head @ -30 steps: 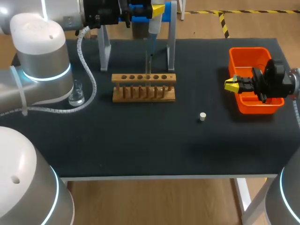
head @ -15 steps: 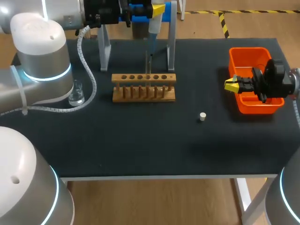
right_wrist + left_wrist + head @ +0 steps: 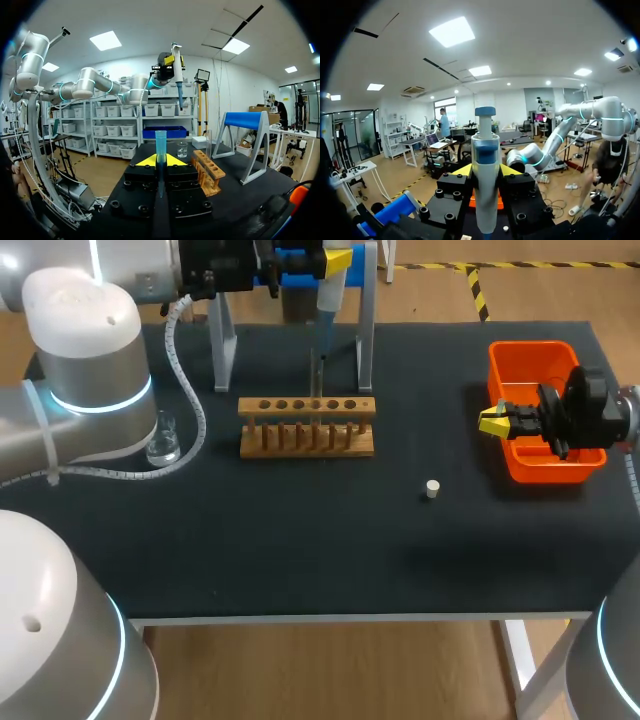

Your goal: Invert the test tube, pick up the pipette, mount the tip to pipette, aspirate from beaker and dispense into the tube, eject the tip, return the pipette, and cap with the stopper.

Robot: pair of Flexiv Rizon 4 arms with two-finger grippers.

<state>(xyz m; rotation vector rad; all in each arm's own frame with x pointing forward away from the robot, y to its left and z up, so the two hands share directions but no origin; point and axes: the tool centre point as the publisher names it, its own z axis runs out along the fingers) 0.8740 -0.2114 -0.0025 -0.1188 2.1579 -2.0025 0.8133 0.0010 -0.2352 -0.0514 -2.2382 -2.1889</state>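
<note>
My left gripper [image 3: 326, 262] is shut on the blue and white pipette [image 3: 485, 185], held upright at the back of the table with its thin shaft [image 3: 322, 348] hanging above the wooden rack [image 3: 307, 426]. A clear test tube [image 3: 208, 142] stands in that rack. Over at the table's right side, my right gripper [image 3: 494, 422] sits by the orange bin [image 3: 545, 356]. It is shut on a blue pipette tip [image 3: 160, 144] that sticks out between its yellow fingertips. A small glass beaker [image 3: 163, 440] is at the left, and the white stopper [image 3: 432, 489] lies loose on the mat.
The pipette stand, with grey legs [image 3: 224, 352] and a blue roller [image 3: 296, 266], straddles the back of the table behind the rack. My left arm's cable [image 3: 185, 390] loops down near the beaker.
</note>
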